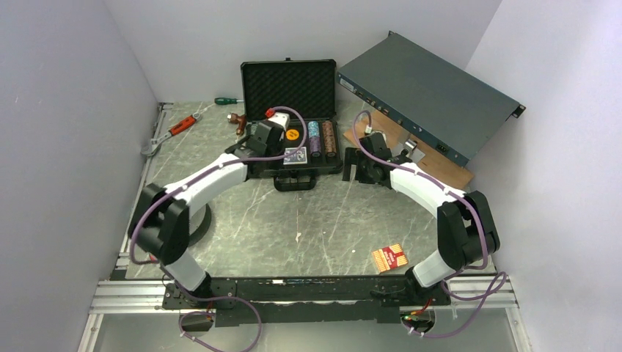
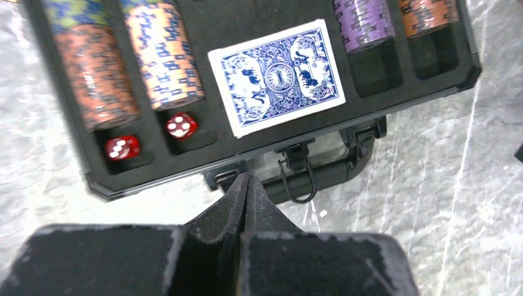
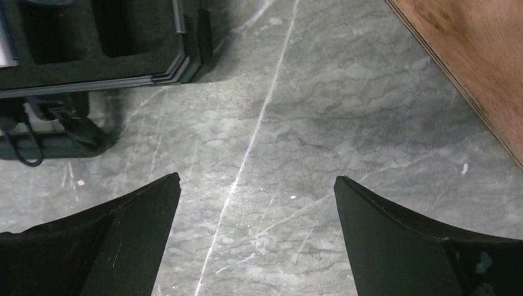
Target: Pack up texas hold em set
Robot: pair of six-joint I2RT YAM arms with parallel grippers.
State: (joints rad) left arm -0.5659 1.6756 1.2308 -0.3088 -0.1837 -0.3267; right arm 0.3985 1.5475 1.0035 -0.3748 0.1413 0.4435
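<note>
The black rectangular hard case with the egg-crate foam lid (image 1: 290,84) stands open at the far middle of the grey marbled table (image 1: 293,220). Its striped chip stacks (image 2: 95,74), two small red dice (image 2: 181,125) and the blue-backed card deck (image 2: 275,77) are in their slots.

The left end effector (image 2: 245,182) is pressed shut on nothing and hovers just over the case's near edge, above the handle (image 2: 321,179). The right end effector (image 3: 258,182) is spread wide and empty over bare table beside the case.

The main risk is shutting the lid too soon, since the red card deck (image 1: 389,257) lies well apart from the case, near the right arm's base. The blue deck sits square in its slot, so it should not stop the lid seating. The left fingertips are close to the wire latch loop, and a careless descent could snag it or shove the case backwards.
</note>
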